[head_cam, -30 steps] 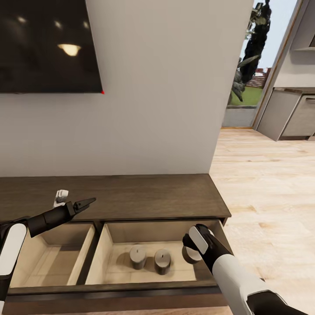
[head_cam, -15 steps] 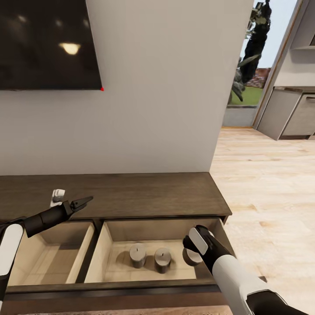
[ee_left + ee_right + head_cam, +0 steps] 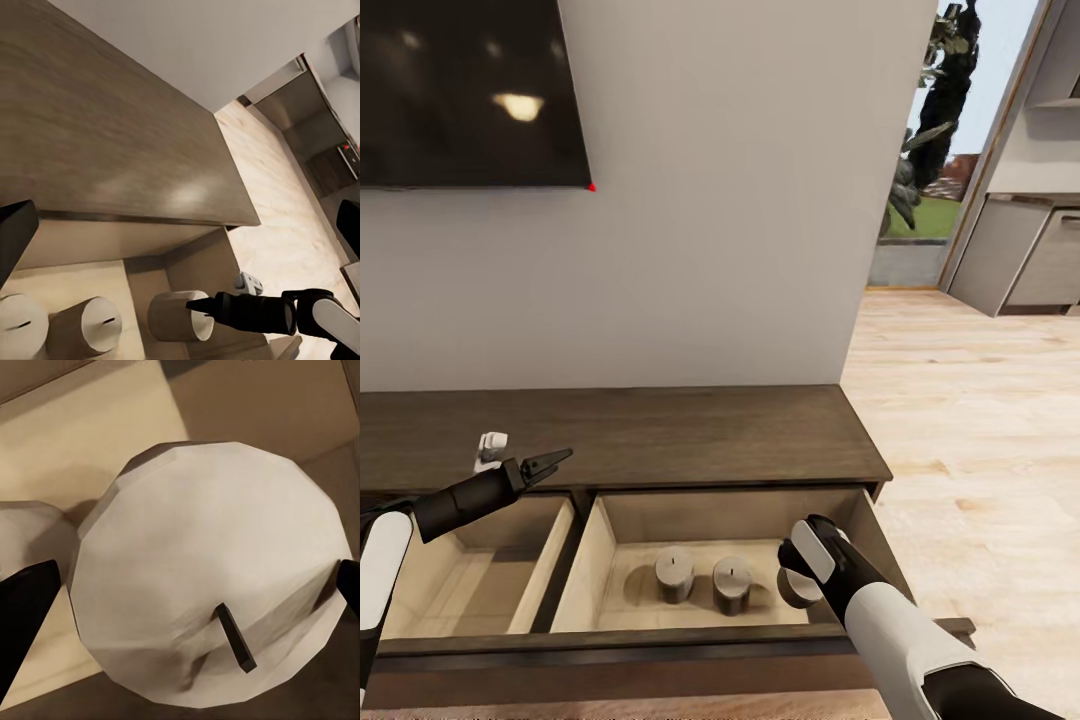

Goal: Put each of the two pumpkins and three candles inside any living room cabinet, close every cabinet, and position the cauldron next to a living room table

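Note:
The dark brown cabinet has both drawers pulled out. Two squat grey candles stand in the right drawer; the left wrist view shows them as well. My right gripper is shut on a third candle at the right side of that drawer. In the right wrist view this candle sits between the two dark fingers. My left gripper hangs open over the left drawer's back edge with nothing in it. The pumpkins and the cauldron are out of view.
A small white camera is mounted at my left wrist. A dark TV hangs on the wall above. Wooden floor runs to the right toward grey kitchen cabinets.
The whole picture has slid upward, so the camera has moved. Both arms and the candles keep their places.

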Tool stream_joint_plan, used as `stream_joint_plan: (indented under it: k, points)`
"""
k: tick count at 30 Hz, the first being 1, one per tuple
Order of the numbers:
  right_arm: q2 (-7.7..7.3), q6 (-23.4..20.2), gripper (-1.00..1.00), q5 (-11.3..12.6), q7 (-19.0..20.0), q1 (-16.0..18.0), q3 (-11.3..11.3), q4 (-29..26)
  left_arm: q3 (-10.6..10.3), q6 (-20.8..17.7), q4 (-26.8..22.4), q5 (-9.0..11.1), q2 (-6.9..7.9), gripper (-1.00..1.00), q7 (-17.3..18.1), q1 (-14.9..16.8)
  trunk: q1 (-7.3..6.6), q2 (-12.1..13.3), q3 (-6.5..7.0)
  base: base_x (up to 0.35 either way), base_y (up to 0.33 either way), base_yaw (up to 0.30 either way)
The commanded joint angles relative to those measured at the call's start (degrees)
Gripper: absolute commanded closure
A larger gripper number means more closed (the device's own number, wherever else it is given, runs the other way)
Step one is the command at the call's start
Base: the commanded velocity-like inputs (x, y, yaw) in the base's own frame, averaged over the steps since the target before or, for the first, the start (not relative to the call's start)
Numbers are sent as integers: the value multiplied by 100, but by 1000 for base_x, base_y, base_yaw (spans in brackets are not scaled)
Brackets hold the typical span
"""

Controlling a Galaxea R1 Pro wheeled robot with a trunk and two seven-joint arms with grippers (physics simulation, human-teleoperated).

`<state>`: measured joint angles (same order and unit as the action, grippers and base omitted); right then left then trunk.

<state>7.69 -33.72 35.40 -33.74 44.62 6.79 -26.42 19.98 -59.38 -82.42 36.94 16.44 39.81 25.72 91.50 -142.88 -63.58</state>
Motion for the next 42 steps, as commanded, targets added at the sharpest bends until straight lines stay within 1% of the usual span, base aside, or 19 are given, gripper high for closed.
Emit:
stream_joint_plan:
  k: [1,7,12,16,27,36,37,42]
  points:
    - [-5,-12,100,55,-48,3,42,-8,6,-24,-1,-20,-1,-100,35,4,-1,-4,-5,0,0,0]
    - [-4,-12,100,55,-45,3,42,-4,10,-23,-5,-20,-1,-100,35,-21,-1,-4,-5,0,0,0]
    - [2,43,100,55,-45,2,45,6,73,-22,-26,-20,-2,-100,39,-39,-1,-4,-5,124,0,0]
    - [4,121,100,50,-45,3,44,93,79,-21,-28,-20,-6,-100,40,-40,-1,-4,-5,53,0,0]
    - [20,137,100,45,-45,3,51,120,85,-21,-33,-20,-9,-100,42,-41,-1,-4,-5,20,0,0]
    - [30,139,100,37,-45,3,51,120,188,-23,-37,-20,-4,-100,44,-46,-1,-4,-5,0,0,0]
    - [30,138,100,37,-45,3,51,120,205,-24,-37,-20,-3,-100,44,-52,17,-36,-24,0,0,0]
    - [38,146,100,37,-45,3,51,120,255,-25,-37,-20,-4,-100,44,-66,30,-43,-135,0,0,0]
